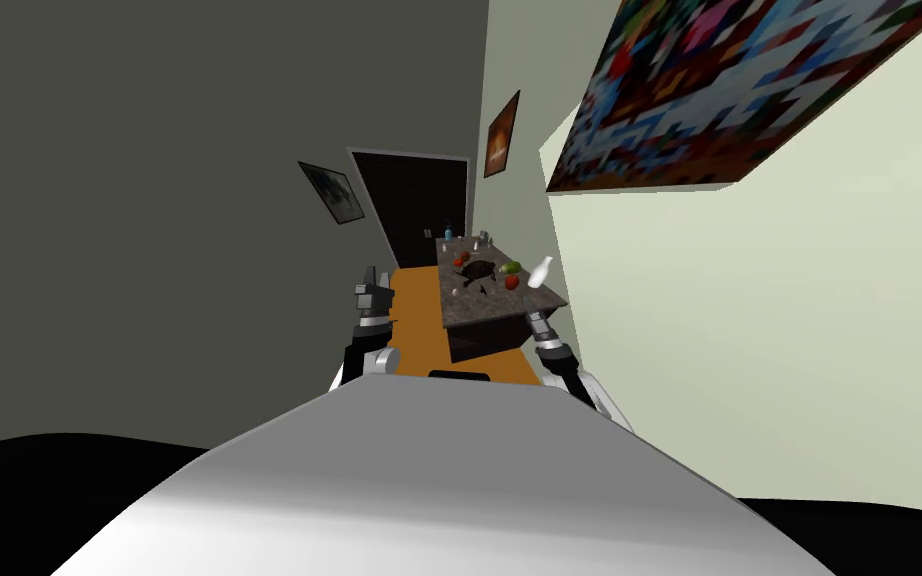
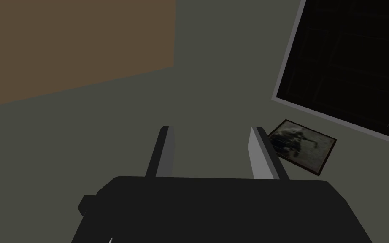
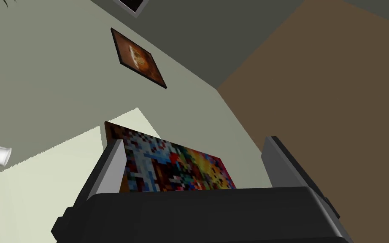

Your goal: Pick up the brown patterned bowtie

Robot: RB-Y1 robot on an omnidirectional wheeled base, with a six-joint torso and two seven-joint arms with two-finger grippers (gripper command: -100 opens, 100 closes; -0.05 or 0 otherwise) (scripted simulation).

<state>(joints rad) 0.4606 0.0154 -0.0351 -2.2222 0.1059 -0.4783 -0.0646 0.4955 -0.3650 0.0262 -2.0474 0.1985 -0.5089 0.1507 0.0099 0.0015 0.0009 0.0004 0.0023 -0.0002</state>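
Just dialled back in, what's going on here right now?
Nothing is held yet. I stand facing a dark-topped table carrying fruit, a white bottle and a dark item that may be the bowtie. The left gripper and right gripper are raised near the table's near end, jaws open and empty.

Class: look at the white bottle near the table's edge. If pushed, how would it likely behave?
The white bottle is tall with a narrow neck, so a high push would probably tip it. It stands close to the edge of the table, so it might fall off. Its round body would likely roll once down.
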